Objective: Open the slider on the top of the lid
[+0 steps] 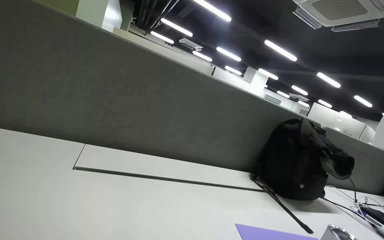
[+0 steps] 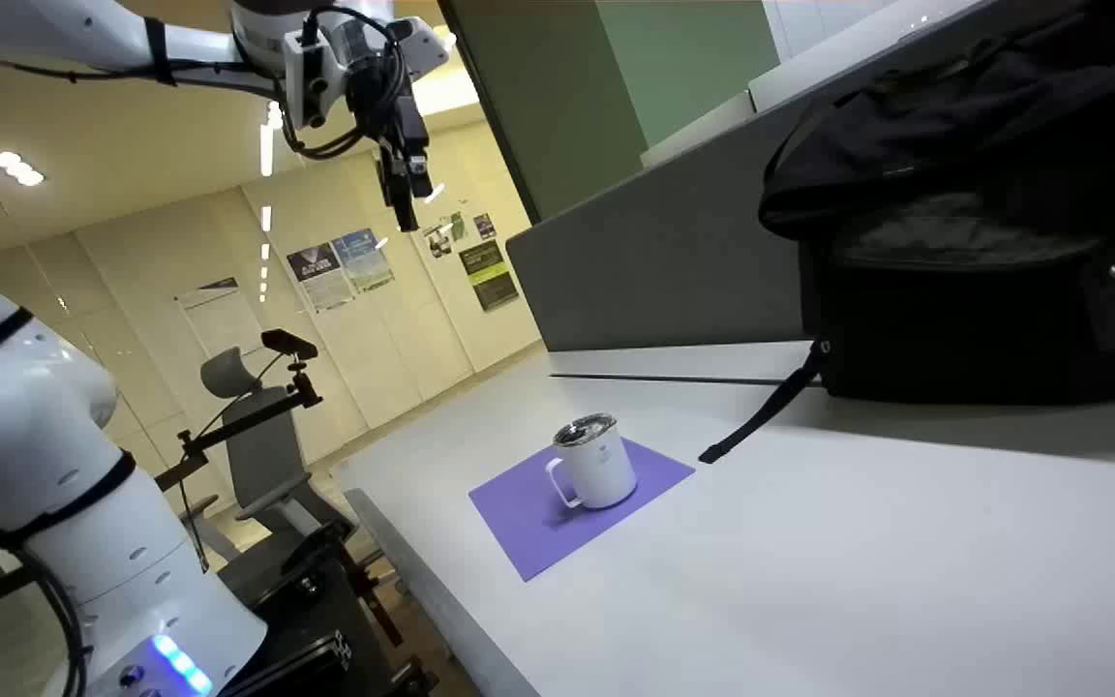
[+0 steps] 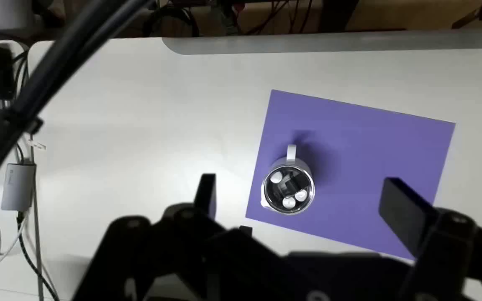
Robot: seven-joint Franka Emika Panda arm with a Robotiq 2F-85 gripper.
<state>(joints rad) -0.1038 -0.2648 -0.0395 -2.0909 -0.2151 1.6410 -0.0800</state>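
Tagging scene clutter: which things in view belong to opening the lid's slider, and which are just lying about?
For the job:
white mug
lid
slider, probably the dark piece on it
gripper, open

Just lying about:
black backpack
purple sheet under the mug
grey box

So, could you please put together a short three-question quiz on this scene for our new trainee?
1. Multiple choice: what does the white mug with the clear round lid stand on? (a) the bare white tabletop (b) the purple rectangular sheet (c) the black fabric backpack
2. True or false: the black two-fingered gripper is open and apart from the mug.
3. Fill in: in the wrist view, the mug's white handle points toward the picture's ___ edge.

Key: 1. b; 2. true; 3. top
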